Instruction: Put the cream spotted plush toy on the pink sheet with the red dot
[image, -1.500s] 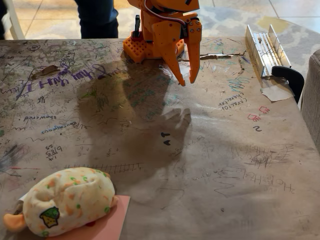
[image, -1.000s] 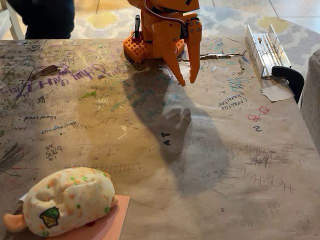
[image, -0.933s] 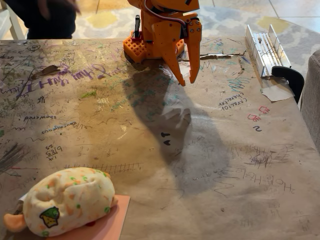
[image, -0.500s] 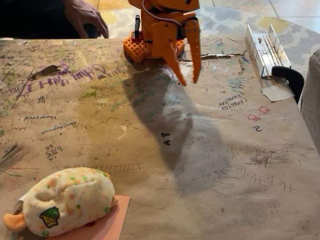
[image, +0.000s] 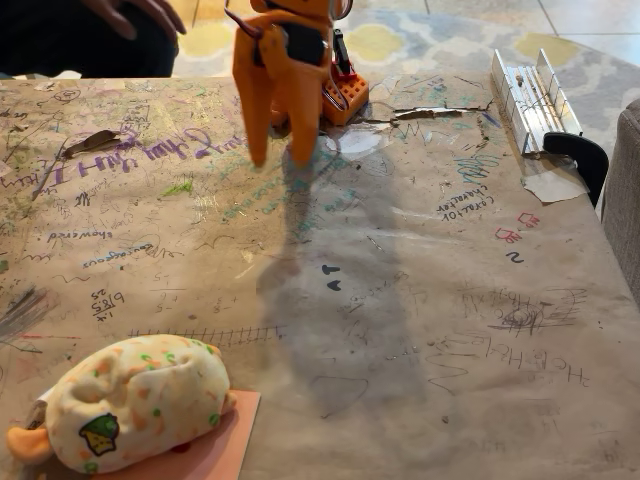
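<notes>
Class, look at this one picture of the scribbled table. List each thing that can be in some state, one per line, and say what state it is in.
Pincer: open, holding nothing, pointing down over the far side of the table.
Plush toy: lying on its side, partly on the pink sheet.
Pink sheet: flat on the table, partly covered by the toy.
Person's hand: above the far edge, touching nothing.

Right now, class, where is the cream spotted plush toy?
In the fixed view the cream spotted plush toy lies at the bottom left corner of the table, resting on the pink sheet, far from the orange gripper.
</notes>
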